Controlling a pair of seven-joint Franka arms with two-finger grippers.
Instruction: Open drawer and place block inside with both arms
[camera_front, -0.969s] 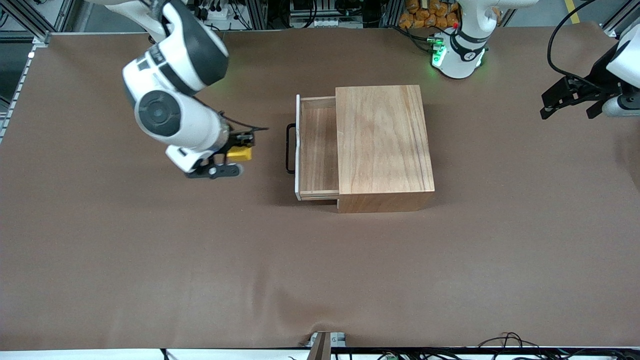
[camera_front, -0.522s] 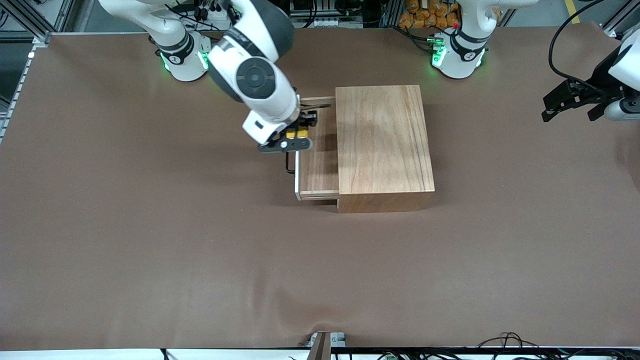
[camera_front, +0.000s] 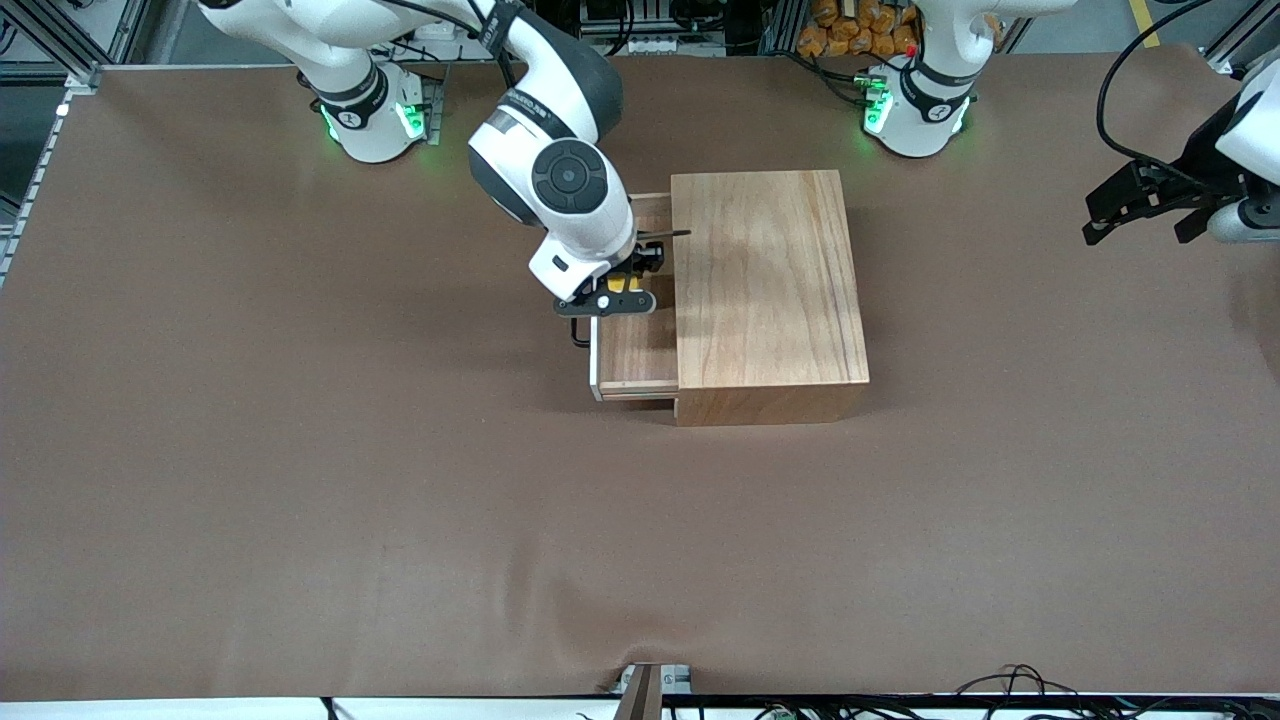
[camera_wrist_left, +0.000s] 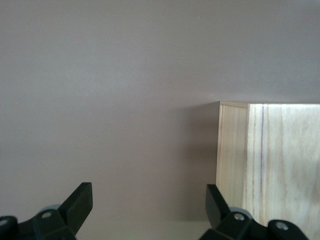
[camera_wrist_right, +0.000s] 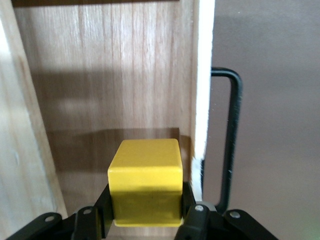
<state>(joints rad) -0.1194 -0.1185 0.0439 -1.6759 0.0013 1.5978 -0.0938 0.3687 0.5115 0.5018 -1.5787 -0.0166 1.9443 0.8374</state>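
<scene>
The drawer (camera_front: 635, 345) is pulled out of the large light-wood box (camera_front: 765, 290), with its white front panel and black handle (camera_front: 577, 335) toward the right arm's end of the table. My right gripper (camera_front: 622, 290) is shut on the yellow block (camera_front: 625, 284) and holds it over the open drawer. In the right wrist view the block (camera_wrist_right: 146, 180) sits between the black fingers (camera_wrist_right: 192, 212), above the drawer floor (camera_wrist_right: 110, 80), beside the white panel (camera_wrist_right: 204, 80) and handle (camera_wrist_right: 232, 140). My left gripper (camera_front: 1140, 205) is open and waits over the table edge at the left arm's end.
The left wrist view shows the open left gripper (camera_wrist_left: 147, 205) over brown table cover, with a corner of the wooden box (camera_wrist_left: 270, 160) beside it. Brown cloth covers the table (camera_front: 400, 500). Cables lie along the front edge (camera_front: 1010, 685).
My right arm has carried the block from over the table across the handle and front panel to over the open drawer. The left arm has not moved.
</scene>
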